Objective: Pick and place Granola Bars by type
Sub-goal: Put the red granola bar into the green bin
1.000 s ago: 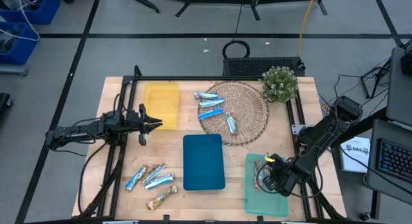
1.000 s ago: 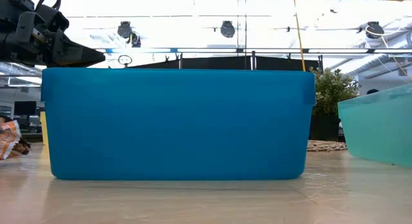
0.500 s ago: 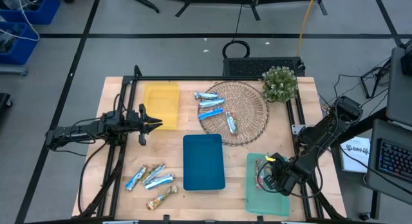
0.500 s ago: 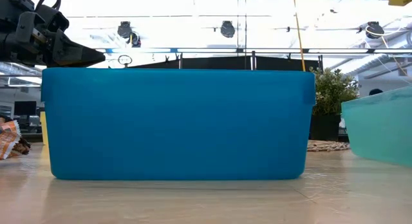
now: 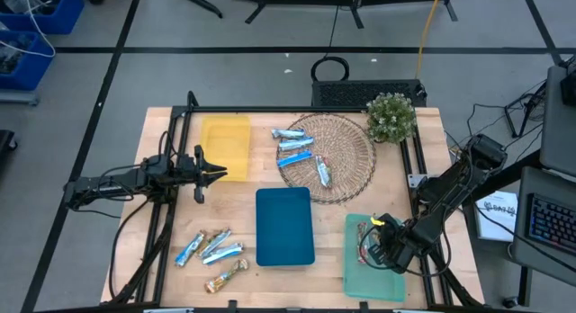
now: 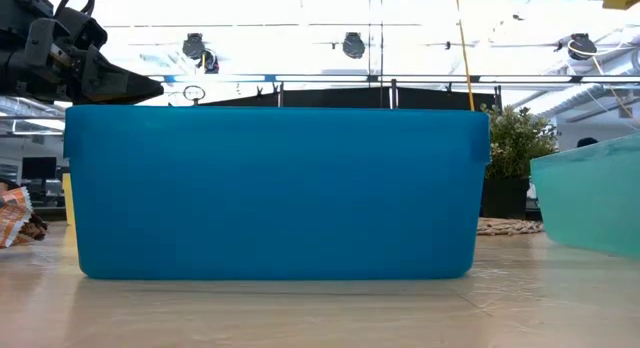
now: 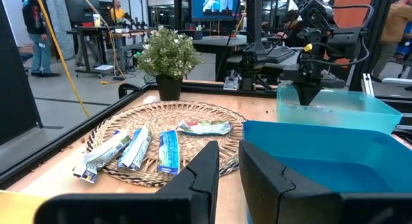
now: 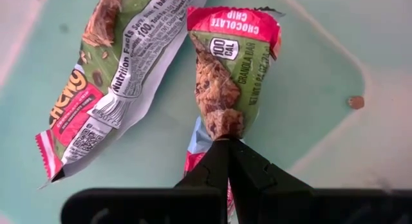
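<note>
My right gripper (image 5: 373,237) is down in the pale green tray (image 5: 389,281) near the table's near right corner, shut on a red-and-green granola bar (image 8: 233,69). A second red-and-green bar (image 8: 109,82) lies flat on the tray floor beside it. Several blue-and-silver bars (image 5: 293,147) lie on the round wicker mat (image 5: 351,156). More bars, blue-and-silver and tan/gold (image 5: 214,252), lie on the wood near the near left corner. My left gripper (image 5: 223,174) hovers beside the yellow tray (image 5: 225,138), its fingers a narrow gap apart, holding nothing. My right gripper pinches the red-and-green bar around its middle between the two fingertips (image 8: 215,161). The fingers come from above, pointing down into the green tray. The bar stretches away from the fingers over the tray floor; whether it is lifted clear, I cannot tell.
A deep blue tray (image 5: 284,225) stands in the middle of the table's near half and fills most of the low view (image 6: 270,188). A potted plant (image 5: 391,117) stands at the far right corner. Bare wood lies between the yellow and blue trays.
</note>
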